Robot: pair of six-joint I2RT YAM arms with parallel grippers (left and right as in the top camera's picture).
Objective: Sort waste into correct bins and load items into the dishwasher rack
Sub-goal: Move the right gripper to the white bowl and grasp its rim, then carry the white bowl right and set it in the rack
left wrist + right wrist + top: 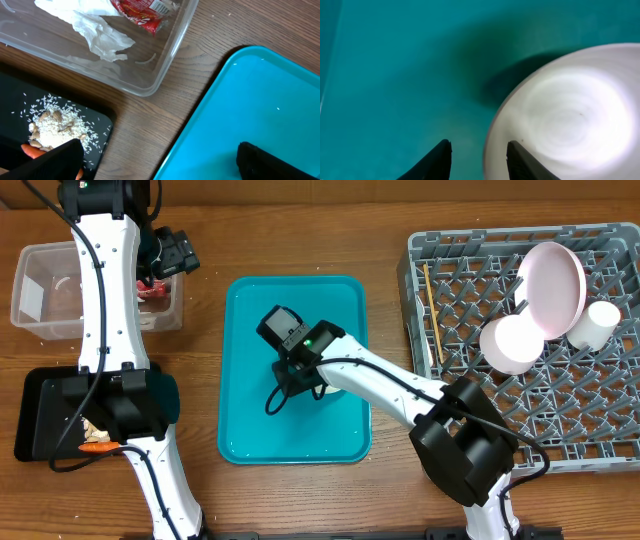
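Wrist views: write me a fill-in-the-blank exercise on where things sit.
The red wrapper lies in the clear tub beside a crumpled white ____. The black tray holds food scraps and an orange ____. The serving tray under the white bowl, whose rim sits between the jaws of the right gripper, is ____ in colour.
Missing: napkin; carrot; teal.

Two bins [42, 292], perhaps two bowls [510, 343]
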